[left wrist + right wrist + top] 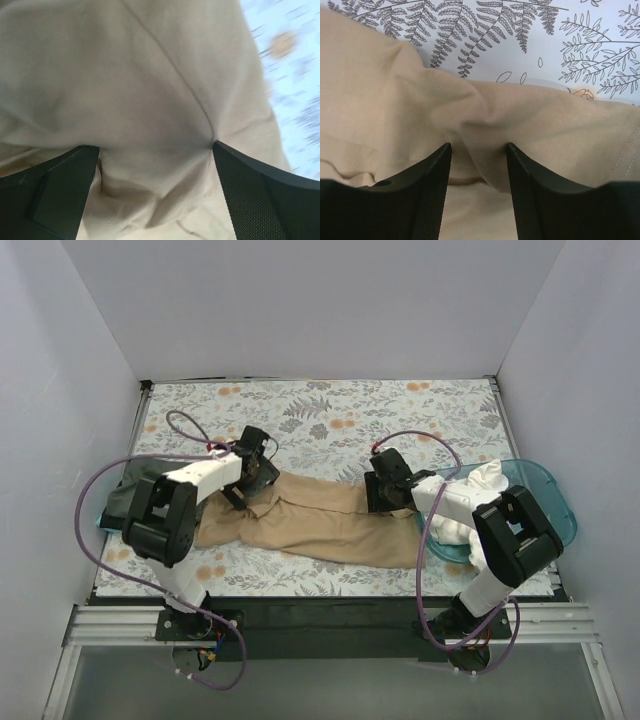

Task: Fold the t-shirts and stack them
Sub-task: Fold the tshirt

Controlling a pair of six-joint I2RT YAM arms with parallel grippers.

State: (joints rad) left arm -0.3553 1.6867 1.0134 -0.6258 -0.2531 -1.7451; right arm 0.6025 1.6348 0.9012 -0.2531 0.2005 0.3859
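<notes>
A tan t-shirt [320, 525] lies stretched across the middle of the floral table covering, folded into a long band. My left gripper [260, 475] is down on its left upper end. In the left wrist view the gripper [155, 150] is open wide, with bunched tan cloth [150, 90] between the fingers [260, 195]. My right gripper [382, 492] is down on the shirt's right upper edge. In the right wrist view it [479, 146] is open, with a raised fold of tan cloth [485, 120] between its fingers [427, 195]. A dark grey-green t-shirt [122, 498] lies at the left edge. White t-shirts [482, 485] are in the tub.
The translucent teal tub [553, 495] stands at the right edge, partly under my right arm. White walls close in the table on three sides. The floral covering [330, 410] is bare behind the shirt.
</notes>
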